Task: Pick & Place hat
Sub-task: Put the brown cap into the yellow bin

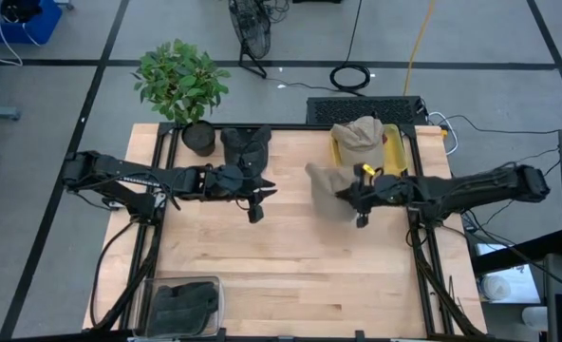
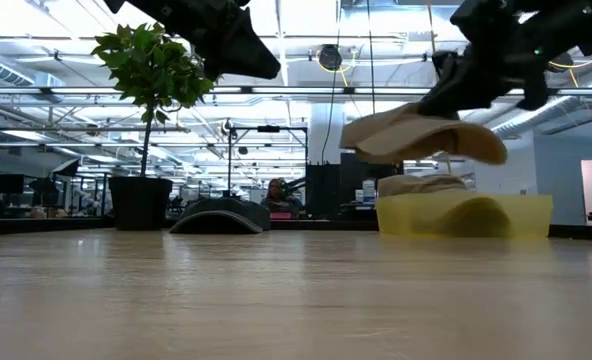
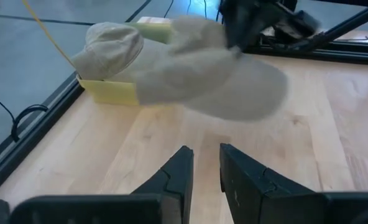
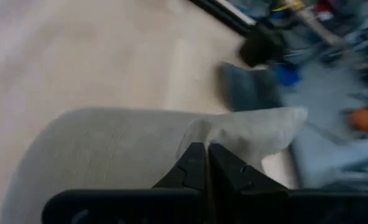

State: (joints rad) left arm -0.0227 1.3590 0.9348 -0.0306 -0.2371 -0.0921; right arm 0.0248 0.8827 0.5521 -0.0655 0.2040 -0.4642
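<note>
Here the right end effector [image 1: 361, 197] is clamped on a tan hat [image 1: 327, 190], lifted off the surface [image 1: 290, 275] just left of the yellow bin [image 1: 395, 152]; the left end effector [image 1: 255, 196] hangs empty, its fingers seemingly slightly apart.

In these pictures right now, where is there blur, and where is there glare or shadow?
Right wrist view: the room beyond the tan hat is smeared, as from motion; the right gripper is shut on its edge. Left wrist view: that hat is soft-edged. Low view: bright ceiling lights leave the plant backlit. High view: even light, faint shadows.
</note>
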